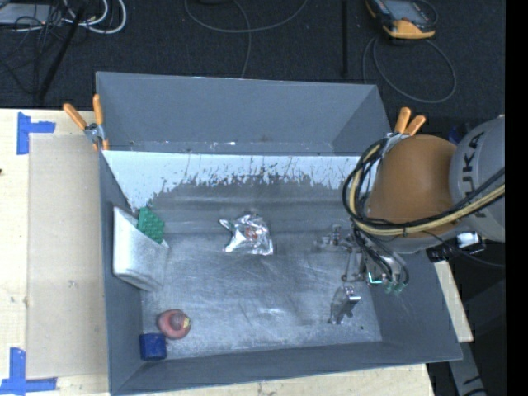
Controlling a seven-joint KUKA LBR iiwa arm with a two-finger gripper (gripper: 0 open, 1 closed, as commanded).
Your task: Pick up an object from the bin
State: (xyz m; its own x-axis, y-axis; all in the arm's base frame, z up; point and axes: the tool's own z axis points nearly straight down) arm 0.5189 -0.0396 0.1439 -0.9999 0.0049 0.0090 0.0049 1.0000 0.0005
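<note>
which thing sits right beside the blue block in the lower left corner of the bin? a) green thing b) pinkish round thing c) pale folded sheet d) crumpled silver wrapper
b: the pinkish round thing lies just up and to the right of the blue block, while the crumpled silver wrapper is out in the middle of the bin floor and the green thing sits higher up by the left wall.
</note>
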